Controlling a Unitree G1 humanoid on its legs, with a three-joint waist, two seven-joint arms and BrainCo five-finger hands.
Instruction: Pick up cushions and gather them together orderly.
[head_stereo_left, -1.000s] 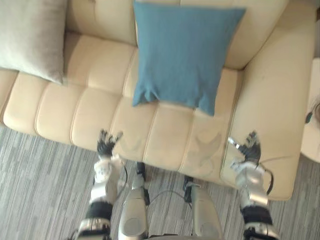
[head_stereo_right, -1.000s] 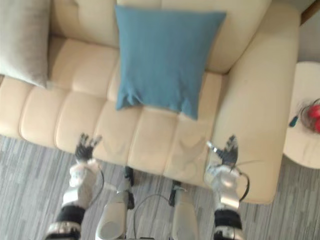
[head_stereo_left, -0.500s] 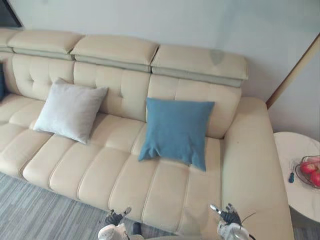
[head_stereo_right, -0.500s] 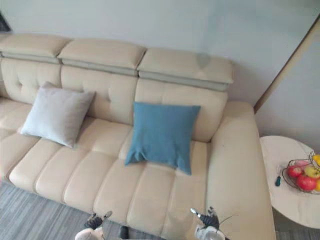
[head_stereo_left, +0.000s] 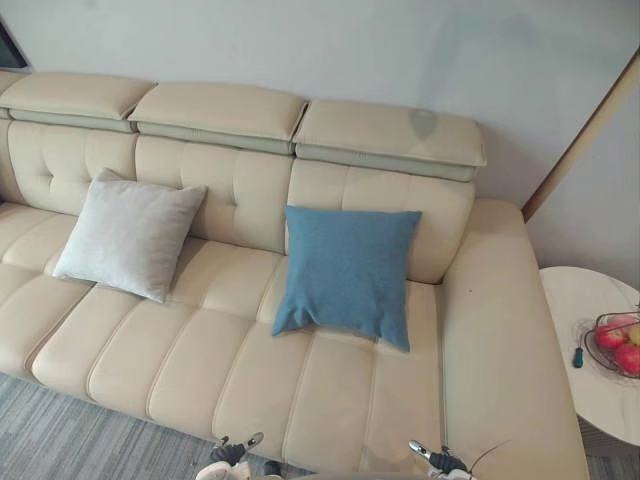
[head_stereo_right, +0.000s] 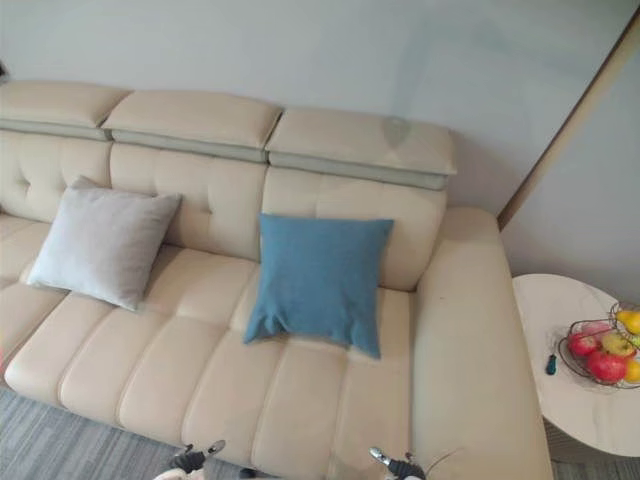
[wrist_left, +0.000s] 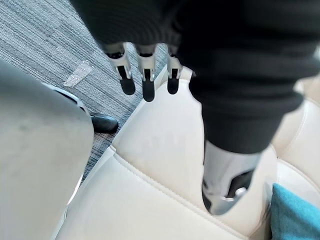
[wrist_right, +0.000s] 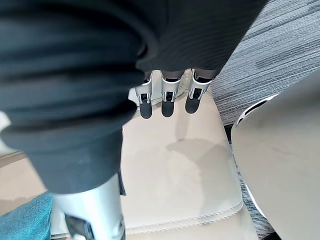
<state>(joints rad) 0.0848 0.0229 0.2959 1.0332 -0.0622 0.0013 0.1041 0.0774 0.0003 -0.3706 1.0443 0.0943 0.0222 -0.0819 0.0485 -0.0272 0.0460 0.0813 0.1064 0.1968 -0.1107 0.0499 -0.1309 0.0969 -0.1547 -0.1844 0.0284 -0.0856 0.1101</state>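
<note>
A cream leather sofa (head_stereo_left: 235, 375) is seen against a pale wall, with grey striped carpet (head_stereo_left: 60, 445) in front of it. Two cushions are set on the seat, both leaned upright against the backrest and well apart from each other. The blue cushion (head_stereo_left: 347, 272) is placed on the section nearest the sofa's right arm, and the light grey cushion (head_stereo_left: 130, 232) is placed further to the left. Neither cushion is touched by a hand.

The left hand (head_stereo_left: 230, 452) is seen at the front edge of the seat, near the lower border of the head views. Its fingers (wrist_left: 145, 80) are held straight and loosely spread, and nothing is gripped. The right hand (head_stereo_left: 440, 462) is seen at the same edge, nearer the sofa's right arm. Its fingers (wrist_right: 167, 100) are likewise extended side by side above the cream leather, and nothing is held.

Beside the sofa's right arm, a round pale side table (head_stereo_left: 580, 320) is seen, on which a wire basket of fruit (head_stereo_left: 616, 343) is set.
</note>
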